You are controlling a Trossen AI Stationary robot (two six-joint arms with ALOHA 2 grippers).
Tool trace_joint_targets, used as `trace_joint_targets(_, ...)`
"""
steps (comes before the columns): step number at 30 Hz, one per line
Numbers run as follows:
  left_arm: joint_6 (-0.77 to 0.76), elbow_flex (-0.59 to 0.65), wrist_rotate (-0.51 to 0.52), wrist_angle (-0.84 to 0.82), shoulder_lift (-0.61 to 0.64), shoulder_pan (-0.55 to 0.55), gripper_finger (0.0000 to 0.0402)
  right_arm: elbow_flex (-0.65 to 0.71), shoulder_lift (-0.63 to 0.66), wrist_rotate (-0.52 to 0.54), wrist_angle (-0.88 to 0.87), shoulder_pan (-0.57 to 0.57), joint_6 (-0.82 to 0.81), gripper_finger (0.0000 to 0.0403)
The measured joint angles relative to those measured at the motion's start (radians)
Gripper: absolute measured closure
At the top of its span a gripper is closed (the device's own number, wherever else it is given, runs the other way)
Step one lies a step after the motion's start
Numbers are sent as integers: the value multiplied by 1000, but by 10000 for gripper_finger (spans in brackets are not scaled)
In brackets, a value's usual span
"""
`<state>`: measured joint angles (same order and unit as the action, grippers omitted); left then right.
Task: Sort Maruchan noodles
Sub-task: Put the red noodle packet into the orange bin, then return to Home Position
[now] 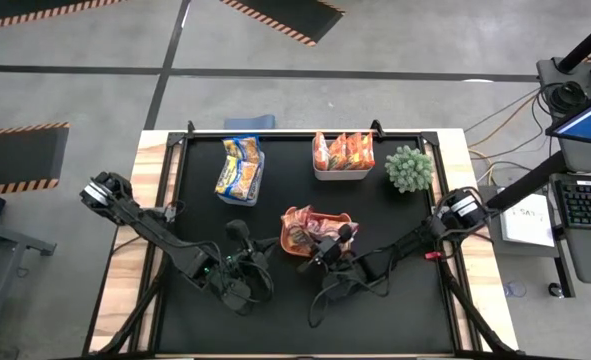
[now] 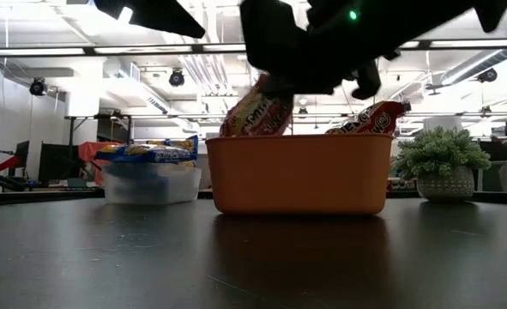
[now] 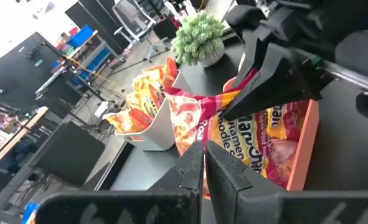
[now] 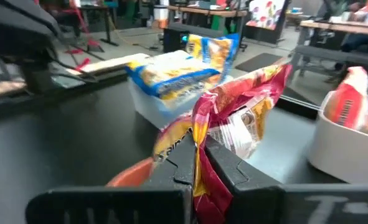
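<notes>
High view: desk (image 1: 395, 300) with a black mat, both arms reaching in from the left and right sides toward the middle.
Orange bin: (image 1: 318, 233) at mid-desk, holding red noodle packets (image 1: 300, 238); in the low view the bin (image 2: 296, 176) stands in front with packets sticking up past its rim.
Clear bin: (image 1: 240, 170) at the far left of the mat, filled with blue-and-yellow packets (image 1: 237, 165).
White bin: (image 1: 343, 158) at the far middle, filled with orange packets (image 1: 345, 150) standing on edge.
Plant: (image 1: 408, 168) just right of the white bin, apart from it.
Right pincer: (image 1: 327, 250) over the near edge of the orange bin, fingers closed on a red packet (image 4: 233, 121); the right wrist view shows the packet's edge pinched between them, the packet standing up above the bin.
Left pincer: (image 1: 237, 240) just left of the orange bin, fingers closed together with nothing between them, seen in the left wrist view (image 3: 203, 165).
Left wrist view: red packets (image 3: 258, 140) lie in the orange bin, the right arm over them.
</notes>
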<state>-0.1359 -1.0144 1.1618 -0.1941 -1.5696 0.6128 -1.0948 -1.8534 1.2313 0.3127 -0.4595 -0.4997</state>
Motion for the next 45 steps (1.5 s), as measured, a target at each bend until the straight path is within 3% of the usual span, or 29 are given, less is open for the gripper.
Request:
trace_joint_targets(8, -24, 10, -1, 8, -5, -10, 402, -48, -6, -4, -92, -6, -17, 350)
trace_joint_targets(16, -40, 19, -1, 10, -21, -32, 402, -63, -7, -6, -99, -23, 18, 278)
trace_joint_targets(21, -42, 19, -2, 14, -48, -70, 402, -72, -2, -9, -99, -39, 55, 256)
trace_joint_targets(38, -31, 19, -171, 30, -109, -143, 402, -107, 70, -9, -157, -100, 220, 298)
trace_joint_targets(45, 3, 19, -322, 36, -109, -138, 402, -95, 200, -220, -428, -153, 189, 334)
